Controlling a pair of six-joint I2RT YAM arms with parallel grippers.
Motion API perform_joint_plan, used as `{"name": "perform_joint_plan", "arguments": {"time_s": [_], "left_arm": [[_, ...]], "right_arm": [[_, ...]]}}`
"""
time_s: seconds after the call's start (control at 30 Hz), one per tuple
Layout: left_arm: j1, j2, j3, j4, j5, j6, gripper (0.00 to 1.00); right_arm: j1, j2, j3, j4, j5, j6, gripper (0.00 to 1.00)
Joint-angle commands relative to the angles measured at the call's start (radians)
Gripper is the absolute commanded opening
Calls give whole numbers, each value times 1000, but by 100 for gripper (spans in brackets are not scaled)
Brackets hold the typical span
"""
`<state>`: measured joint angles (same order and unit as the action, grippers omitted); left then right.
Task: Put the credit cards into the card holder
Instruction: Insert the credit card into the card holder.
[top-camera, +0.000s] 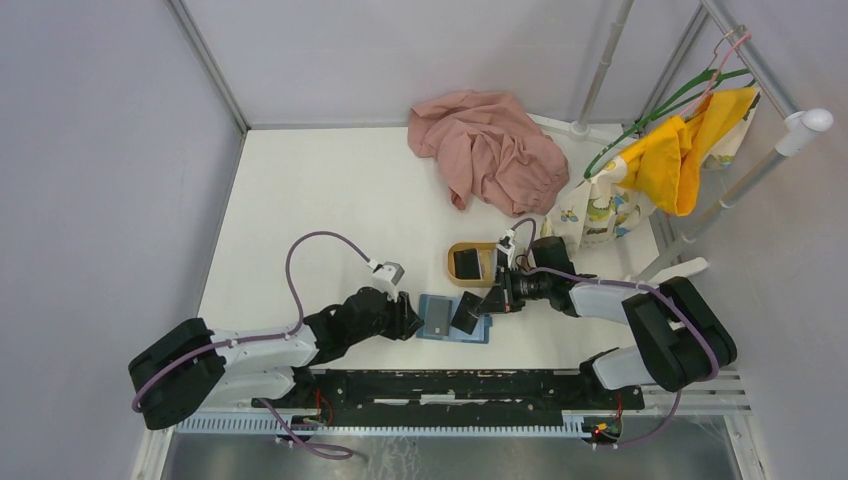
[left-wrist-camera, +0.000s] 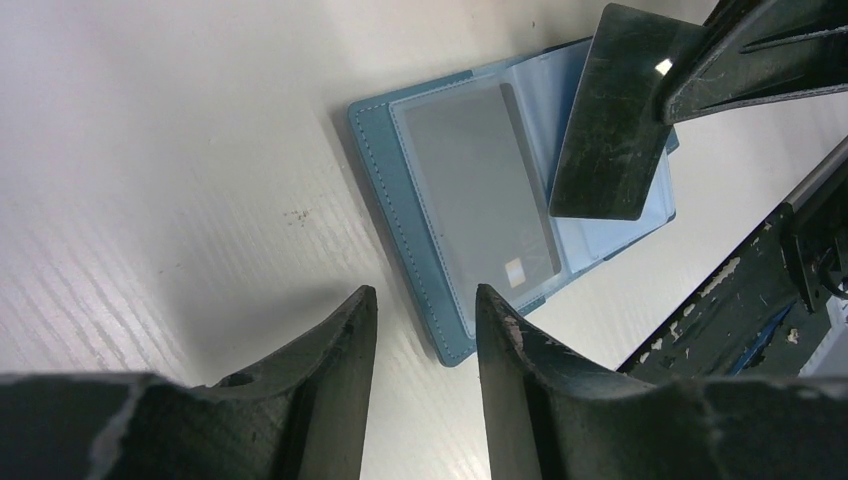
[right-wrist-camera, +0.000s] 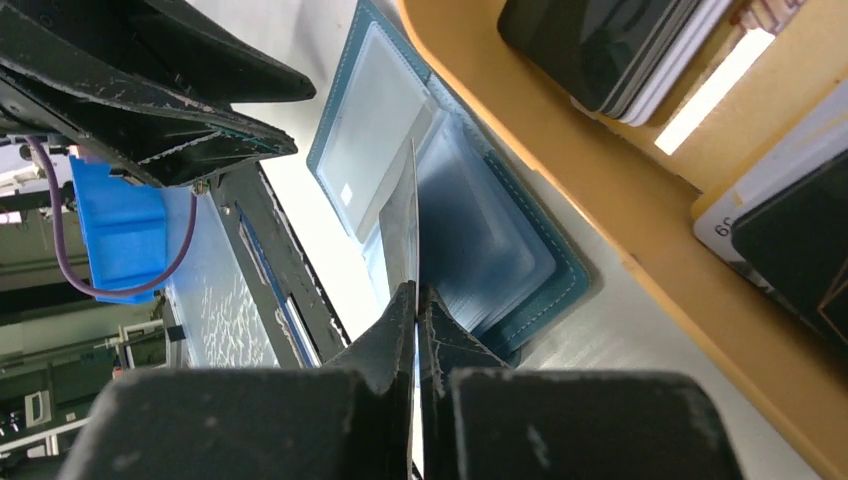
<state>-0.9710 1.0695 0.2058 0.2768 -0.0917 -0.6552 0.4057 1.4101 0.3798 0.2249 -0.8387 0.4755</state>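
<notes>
The right pincer (right-wrist-camera: 415, 295) is clenching a black credit card (left-wrist-camera: 610, 120) by its edge, tilting it over the card holder (left-wrist-camera: 395, 210). The teal-blue holder is lying open on the white table (top-camera: 300, 200), pale clear pockets showing, one holding a grey card (left-wrist-camera: 480, 190). At its nine o'clock the left pincer (left-wrist-camera: 425, 300) is hovering released, empty. At one o'clock, more black cards (top-camera: 466, 263) are sitting in a tan tray (top-camera: 452, 272).

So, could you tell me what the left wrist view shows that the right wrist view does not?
Only the left wrist: the flat face of the credit card held by the right gripper, and the empty gap between the fingers of the left gripper. Only the right wrist: the wooden tray with more cards in it. Both: the open card holder, one card already in its clear sleeve, and the held card over it.
</notes>
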Motion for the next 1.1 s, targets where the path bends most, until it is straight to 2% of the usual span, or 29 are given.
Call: {"name": "perform_joint_plan", "arguments": {"time_s": [0.0, 0.37, 0.67, 1.07], "left_arm": [[-1, 36, 41, 88, 16, -39, 47], [-1, 128, 66, 132, 42, -26, 40], [-3, 187, 78, 163, 72, -11, 34], [-2, 205, 80, 188, 87, -16, 28]], "right_arm": [[-1, -22, 15, -19, 78, 36, 0], [8, 13, 81, -154, 40, 7, 0], [20, 66, 108, -165, -10, 17, 0], [27, 58, 111, -206, 30, 37, 0]]}}
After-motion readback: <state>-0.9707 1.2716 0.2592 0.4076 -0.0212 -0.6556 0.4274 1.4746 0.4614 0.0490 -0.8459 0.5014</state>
